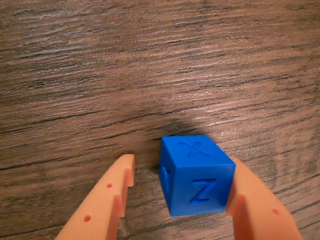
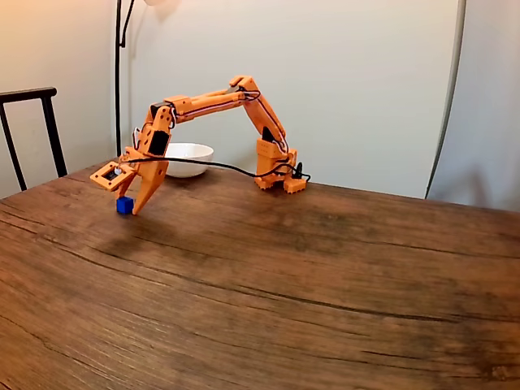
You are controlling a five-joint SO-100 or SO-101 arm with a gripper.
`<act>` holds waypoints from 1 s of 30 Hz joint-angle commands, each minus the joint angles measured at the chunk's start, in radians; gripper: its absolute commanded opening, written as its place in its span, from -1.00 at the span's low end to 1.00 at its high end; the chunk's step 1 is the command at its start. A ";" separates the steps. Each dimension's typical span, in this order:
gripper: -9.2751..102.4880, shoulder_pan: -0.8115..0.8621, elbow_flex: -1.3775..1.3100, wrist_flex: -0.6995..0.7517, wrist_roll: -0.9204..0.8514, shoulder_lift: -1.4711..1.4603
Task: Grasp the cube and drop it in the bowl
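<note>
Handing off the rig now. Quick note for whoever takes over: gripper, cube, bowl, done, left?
Gripper: open, down at the table, fingers on either side of the cube. The right one in the wrist view touches or nearly touches it; the left one stands apart.
Cube: on the wood, not lifted, letters moulded into its faces.
Bowl: behind the arm in the fixed view.
Done: approach.
Left: close, lift, carry, drop.

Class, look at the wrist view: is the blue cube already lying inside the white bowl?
No. In the wrist view the cube sits on the wooden table between the fingers of the open claw; the left finger stands clear of it.
</note>
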 commanded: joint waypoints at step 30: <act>-0.75 -0.015 -0.106 0.110 0.003 0.060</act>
